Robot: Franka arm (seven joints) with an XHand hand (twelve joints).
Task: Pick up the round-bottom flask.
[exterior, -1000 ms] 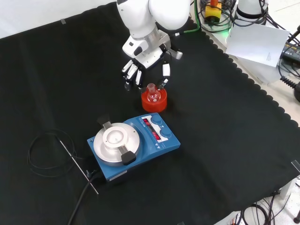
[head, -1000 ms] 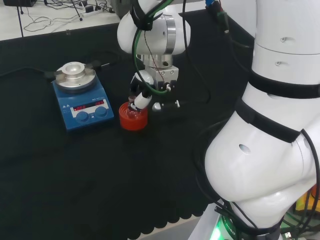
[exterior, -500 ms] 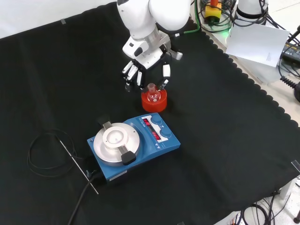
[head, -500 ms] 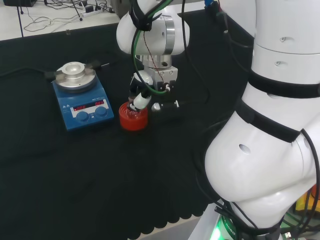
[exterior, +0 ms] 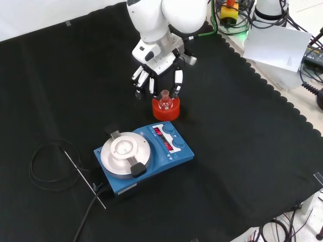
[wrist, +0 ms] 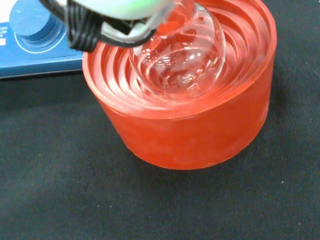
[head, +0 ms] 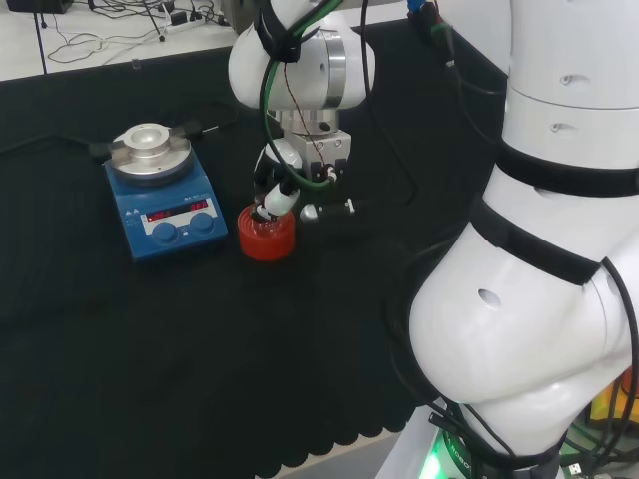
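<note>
Your robot hand (exterior: 157, 70) hangs just above and behind the round-bottom flask (exterior: 164, 102) in the front view, its fingers (exterior: 143, 81) pointing down toward the cloth and spread apart, with the thumb (exterior: 177, 80) reaching down on the other side of the flask's neck. The hand is closing: a finger is bent in around the flask's neck, and the glass may already be held. You will find the flask sitting upright in a red ribbed ring stand (exterior: 166, 110) on the black cloth (exterior: 242, 151), its clear bulb nested in the stand's stepped hollow and its short neck rising toward the hand. From the wrist camera, the bulb (wrist: 180, 60) rests low in the stand (wrist: 190, 135), and a blurred pale part of the hand crosses close in front of it. In the head view, the hand (head: 285, 185) is right over the stand (head: 266, 234), with fingertips close to the neck; whether any fingertip is touching the glass cannot be told. Just beside the stand sits a blue stirrer plate (exterior: 144, 157) with a round metal top, and a black cable (exterior: 50, 166) loops on the cloth farther off. Judging by this, the approach is complete and the grasp is under way, but the lift is left to do.
</note>
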